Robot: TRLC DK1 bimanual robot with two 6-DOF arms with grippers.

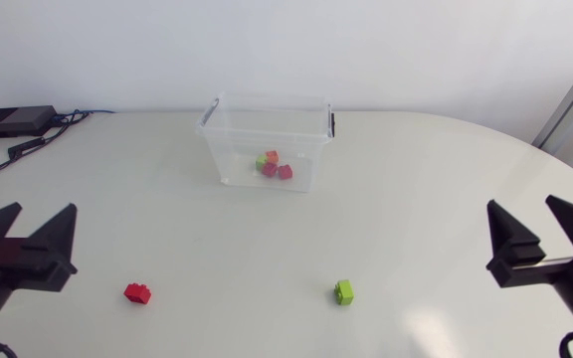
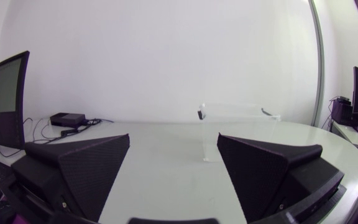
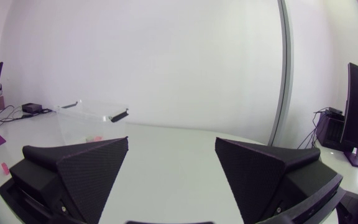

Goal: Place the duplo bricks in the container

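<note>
- Hovering at the lower corners, my left end effector (image 1: pixel 41 211) and right end effector (image 1: pixel 522 204) both gape, empty.
- Loose: red brick (image 1: pixel 138 292) lower left, green brick (image 1: pixel 344 291) lower centre; container (image 1: pixel 229 159) upper centre.
- I'd drop straight over the red brick, fingers squared to its sides.

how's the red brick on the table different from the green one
Colour: the red brick is red, the green brick lime green. Place: the red brick lies nearer the left hand, the green brick nearer the right hand. Shape: the red brick looks wider, the green brick squarer. Both sit on the table outside the container, untouched.
</note>
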